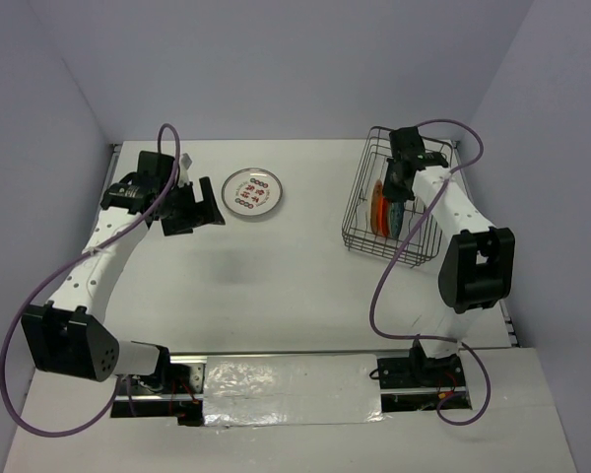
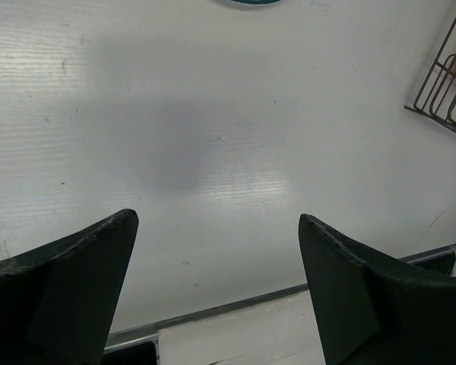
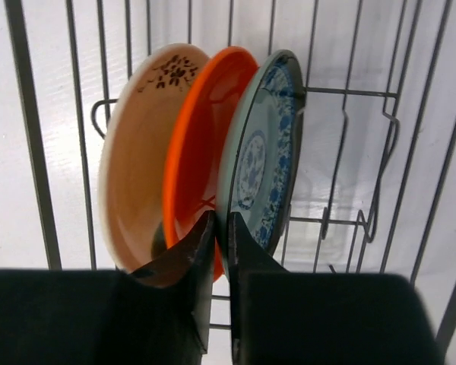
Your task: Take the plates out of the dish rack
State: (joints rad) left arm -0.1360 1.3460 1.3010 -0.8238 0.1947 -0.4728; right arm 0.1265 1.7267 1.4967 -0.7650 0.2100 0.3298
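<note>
Rack: the dish rack (image 1: 404, 251) stands at the far right of the table (image 1: 276, 286), and the right arm reaches down into it from above
Plates in the rack: three stand on edge, packed side by side between the wires; seen from the right wrist, a cream plate (image 3: 133, 152) with a dark floral mark is on the left, an orange plate (image 3: 197, 137) in the middle and a teal-blue patterned plate (image 3: 258, 152) on the right
Plate on the table: a white plate with red marks (image 1: 252, 192) lies flat toward the far middle, near the left arm and well apart from the rack
Right gripper (image 3: 218, 220): the fingers stand nearly together with a slim gap, tips at the lower rims where the orange and teal-blue plates meet; I cannot tell which rim sits between them, or whether it is pinched
Left gripper (image 2: 218, 219): fingers spread wide, only bare table showing between them
</note>
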